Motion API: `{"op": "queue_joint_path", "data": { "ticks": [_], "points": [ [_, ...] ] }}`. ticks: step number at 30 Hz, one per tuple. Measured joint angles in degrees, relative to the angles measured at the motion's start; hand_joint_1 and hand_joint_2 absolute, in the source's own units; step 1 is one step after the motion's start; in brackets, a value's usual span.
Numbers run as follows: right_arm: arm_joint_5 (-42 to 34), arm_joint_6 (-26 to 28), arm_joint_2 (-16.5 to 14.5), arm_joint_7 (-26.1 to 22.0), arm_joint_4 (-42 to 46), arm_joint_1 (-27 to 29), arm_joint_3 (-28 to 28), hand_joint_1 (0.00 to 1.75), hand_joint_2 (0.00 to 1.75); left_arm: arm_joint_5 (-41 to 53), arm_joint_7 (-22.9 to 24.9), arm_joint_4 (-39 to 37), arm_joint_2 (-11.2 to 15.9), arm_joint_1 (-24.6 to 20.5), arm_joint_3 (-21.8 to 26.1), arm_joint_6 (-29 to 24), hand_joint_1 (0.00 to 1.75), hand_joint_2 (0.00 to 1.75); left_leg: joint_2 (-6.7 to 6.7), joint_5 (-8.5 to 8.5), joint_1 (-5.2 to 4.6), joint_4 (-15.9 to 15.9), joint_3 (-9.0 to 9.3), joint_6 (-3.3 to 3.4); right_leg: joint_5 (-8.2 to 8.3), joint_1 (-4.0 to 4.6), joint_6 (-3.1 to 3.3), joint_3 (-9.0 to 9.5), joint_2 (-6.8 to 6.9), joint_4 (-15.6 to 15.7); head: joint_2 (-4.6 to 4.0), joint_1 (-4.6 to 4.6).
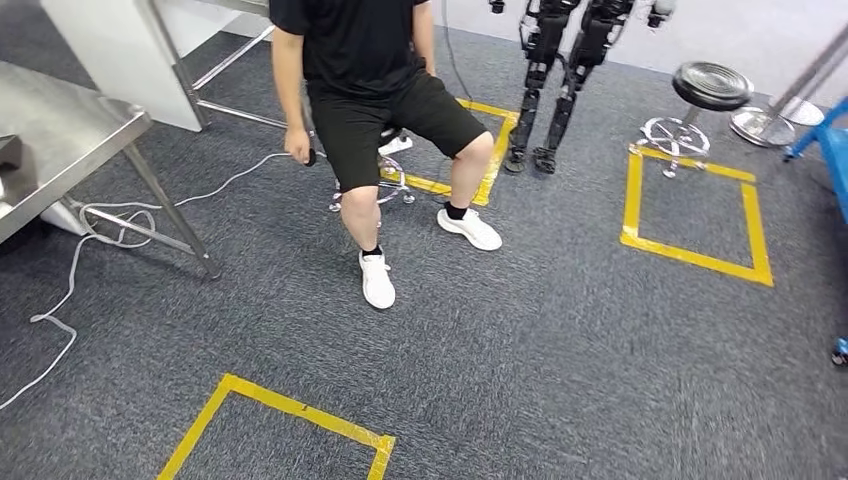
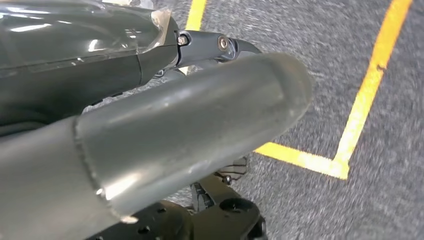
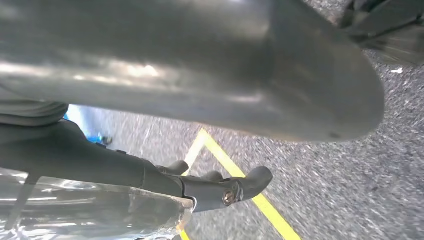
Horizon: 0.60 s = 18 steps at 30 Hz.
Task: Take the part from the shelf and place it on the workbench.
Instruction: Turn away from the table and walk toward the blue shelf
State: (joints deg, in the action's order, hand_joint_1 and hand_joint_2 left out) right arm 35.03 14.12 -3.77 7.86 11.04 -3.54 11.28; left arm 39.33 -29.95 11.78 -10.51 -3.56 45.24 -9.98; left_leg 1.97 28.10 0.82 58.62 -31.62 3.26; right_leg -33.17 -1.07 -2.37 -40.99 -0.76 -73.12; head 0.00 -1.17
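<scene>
Part: can't tell where it is. Grey carpet floor (image 1: pixel 560 340) with yellow tape squares (image 1: pixel 690 215). Steel surface (image 1: pixel 70 130) far left, a dark item at its edge. Person (image 1: pixel 375 90) seated on a stool. Left hand (image 2: pixel 165 105) and right hand (image 3: pixel 210 90) hang over the carpet, fingers (image 2: pixel 220 45) released, holding nothing.

A person (image 1: pixel 375 110) sat on a stool (image 1: pixel 385 180) at centre, feet out on the carpet (image 1: pixel 560 350). A metal table (image 1: pixel 60 140) stood at left, a cable (image 1: pixel 75 265) trailing beneath it. Behind and to the person's left stood another robot's legs (image 1: pixel 550 90), then a second stool (image 1: pixel 705 100) behind a taped floor square (image 1: pixel 695 215)
</scene>
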Motion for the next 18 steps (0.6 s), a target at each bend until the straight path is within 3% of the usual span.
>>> {"op": "queue_joint_path", "data": {
  "ticks": [1,2,3,4,6,7,8,9,10,12,13,14,15,16,17,18],
  "points": [
    [-0.2,0.0,0.1,0.0,0.0,0.1,0.0,0.00,0.00,0.2,-0.1,0.0,0.0,0.0,0.0,0.2,0.00,0.00,0.81,0.01,-0.08,0.0,-0.07,-0.01,-0.28,-0.05,-0.38,-0.32,0.13,-1.1,0.00,0.00],
    [-0.5,0.0,0.1,-0.1,0.0,0.2,0.0,0.00,0.00,0.4,-0.3,0.0,0.0,0.0,0.0,0.5,0.00,0.00,1.55,0.02,-0.13,0.0,-0.08,-0.04,0.36,-0.06,-0.89,0.70,0.35,0.3,0.00,-0.02],
    [-0.8,0.0,0.2,-0.1,0.0,0.2,0.1,0.00,0.00,0.7,-0.5,0.0,0.0,0.0,0.0,0.8,0.00,0.00,2.24,0.05,-0.15,0.0,-0.04,-0.09,1.58,-0.07,-1.39,2.78,0.85,3.7,0.00,-0.03],
    [-1.1,0.0,0.3,-0.3,0.0,0.3,0.2,0.00,0.00,1.0,-0.6,0.0,0.0,-0.1,-0.1,1.1,0.00,0.00,2.89,0.10,-0.16,0.0,0.07,-0.20,3.05,-0.07,-1.61,5.42,2.17,8.3,0.00,-0.03],
    [-1.6,0.0,0.4,-0.7,0.0,0.2,0.3,0.00,0.00,1.5,-1.0,0.0,0.0,-0.1,-0.2,1.5,0.00,0.00,3.99,0.39,-0.37,-0.1,0.54,-0.75,5.13,0.36,-1.21,8.77,5.32,14.5,0.00,-0.06],
    [-1.9,0.1,0.4,-0.9,0.0,0.1,0.4,0.00,0.00,1.7,-1.1,0.0,0.0,-0.1,-0.3,1.7,0.00,0.00,4.59,0.64,-0.48,-0.2,0.91,-1.16,5.57,0.63,-0.65,9.25,6.28,15.6,0.00,-0.03],
    [-2.0,0.1,0.5,-0.9,0.0,0.1,0.5,0.00,0.00,1.8,-1.2,0.0,0.1,-0.1,-0.4,1.8,0.00,0.00,5.22,0.88,-0.56,-0.3,1.30,-1.57,5.71,0.93,-0.18,9.06,6.21,15.6,0.00,0.02],
    [-2.2,0.1,0.5,-1.0,0.0,0.1,0.7,0.00,0.00,2.0,-1.3,0.0,0.1,-0.2,-0.5,1.9,0.00,0.00,5.77,1.10,-0.49,-0.4,1.65,-1.97,5.87,0.93,0.34,9.03,5.43,15.7,0.00,0.05],
    [-2.3,0.1,0.6,-1.1,0.0,0.2,0.9,0.00,0.00,2.2,-1.3,0.0,0.1,-0.3,-0.6,2.0,0.00,0.00,5.36,1.47,-0.36,-0.2,1.77,-2.38,6.03,0.56,0.79,9.17,4.64,15.9,0.00,0.21],
    [-2.6,0.2,0.7,-1.5,0.0,0.3,1.3,0.00,0.00,2.4,-1.3,0.0,0.1,-0.3,-0.8,2.2,0.00,0.00,1.94,4.02,-0.04,3.0,0.65,-2.90,6.53,-0.12,1.86,9.46,3.11,16.1,0.00,0.43],
    [-2.7,0.3,0.7,-1.7,0.0,0.3,1.5,0.00,0.00,2.5,-1.3,0.0,0.1,-0.2,-0.8,2.2,0.00,0.00,-0.18,6.13,0.07,6.4,-0.80,-3.02,6.68,-0.26,2.25,9.52,2.36,16.1,0.00,0.55],
    [-2.7,0.3,0.8,-1.9,0.0,0.3,1.6,0.00,0.00,2.5,-1.3,0.0,0.1,-0.1,-0.8,2.3,0.00,0.00,-1.48,8.28,0.10,10.4,-2.67,-3.00,6.76,-0.10,2.54,9.45,1.50,16.1,0.00,0.58],
    [-2.7,0.3,0.7,-2.0,0.0,0.3,1.7,0.00,0.00,2.5,-1.3,-0.1,0.1,0.1,-0.8,2.3,0.00,0.00,-1.97,9.66,0.10,14.0,-4.47,-3.00,6.76,0.05,2.63,9.42,0.57,16.1,0.00,0.60],
    [-2.7,0.3,0.7,-2.0,0.0,0.4,1.7,0.00,0.00,2.5,-1.3,-0.1,0.1,0.2,-0.8,2.3,0.00,0.00,-2.13,9.94,0.13,16.1,-5.75,-2.98,6.75,0.14,2.63,9.42,-0.40,16.0,0.00,0.60],
    [-2.7,0.3,0.7,-2.0,0.0,0.5,1.7,0.00,0.00,2.5,-1.3,-0.1,0.1,0.3,-0.9,2.3,0.00,0.00,-2.18,8.95,0.19,16.1,-6.09,-2.96,6.74,0.19,2.62,9.49,-1.36,16.0,0.00,0.61],
    [-2.7,0.3,0.8,-2.0,0.0,0.6,1.7,0.00,0.00,2.5,-1.3,-0.1,0.1,0.3,-0.9,2.3,0.00,0.00,-2.34,6.89,0.31,13.8,-5.36,-2.94,6.73,0.19,2.60,9.62,-2.28,15.9,0.00,0.62]
  ]
}}
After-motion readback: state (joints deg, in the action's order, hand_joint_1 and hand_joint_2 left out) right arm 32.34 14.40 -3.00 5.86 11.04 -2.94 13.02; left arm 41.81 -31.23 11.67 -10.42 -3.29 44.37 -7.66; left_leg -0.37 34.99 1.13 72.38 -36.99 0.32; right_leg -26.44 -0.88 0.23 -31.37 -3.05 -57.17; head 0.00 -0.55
